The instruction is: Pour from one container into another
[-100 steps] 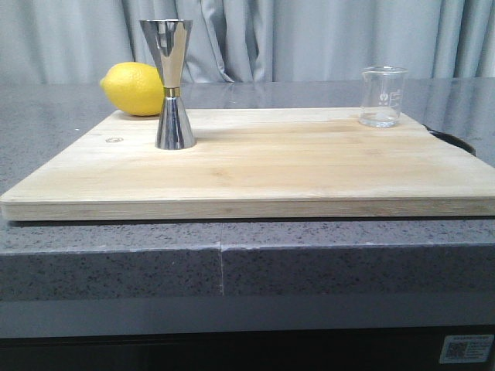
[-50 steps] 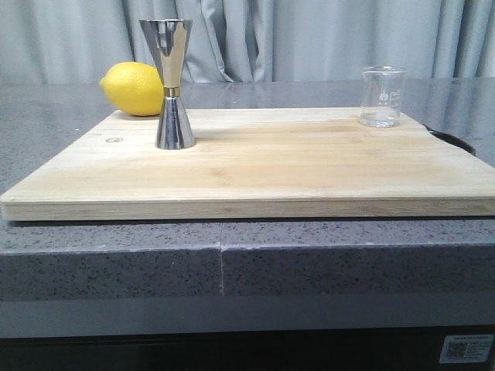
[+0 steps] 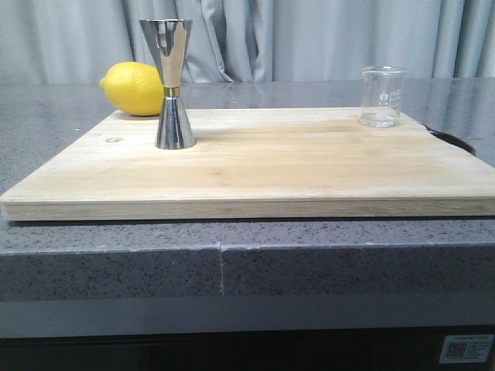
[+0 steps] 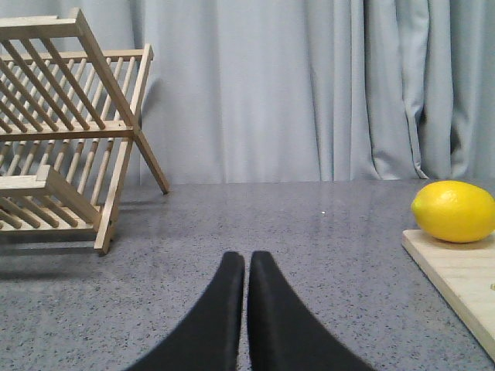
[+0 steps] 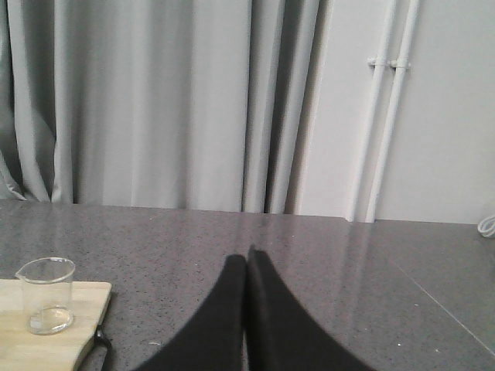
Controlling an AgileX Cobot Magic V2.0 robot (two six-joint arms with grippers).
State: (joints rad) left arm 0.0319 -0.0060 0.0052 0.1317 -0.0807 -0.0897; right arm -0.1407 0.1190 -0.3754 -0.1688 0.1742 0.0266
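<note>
Grey speckled worktop stretching right across, grey curtain hanging behind it. On top lies the big pale wooden cutting board, flat, taking up most of the middle.

Off to the left, seen from the left wrist, there's a wooden dish rack standing on the worktop, well apart from the board's corner.

Now the two black hands. Left hand hovers low over bare worktop, its fingers pressed together with only a hairline gap, pinching nothing. Right hand is the same story on the other side: fingers pressed together, nothing between them, out over the grey surface beside the board's right end. Neither one shows in the front view.

The lemon, bright yellow, sits on the board's far left corner; from the left wrist it looks to overlap the board's edge.

The steel jigger stands upright on the left part of the board, just in front of the lemon, gold band at its waist.

And the little glass beaker, upright at the board's far right corner, near the edge, well apart from the jigger. White markings on its side, pouring lip visible from the right wrist, and it looks about empty.
</note>
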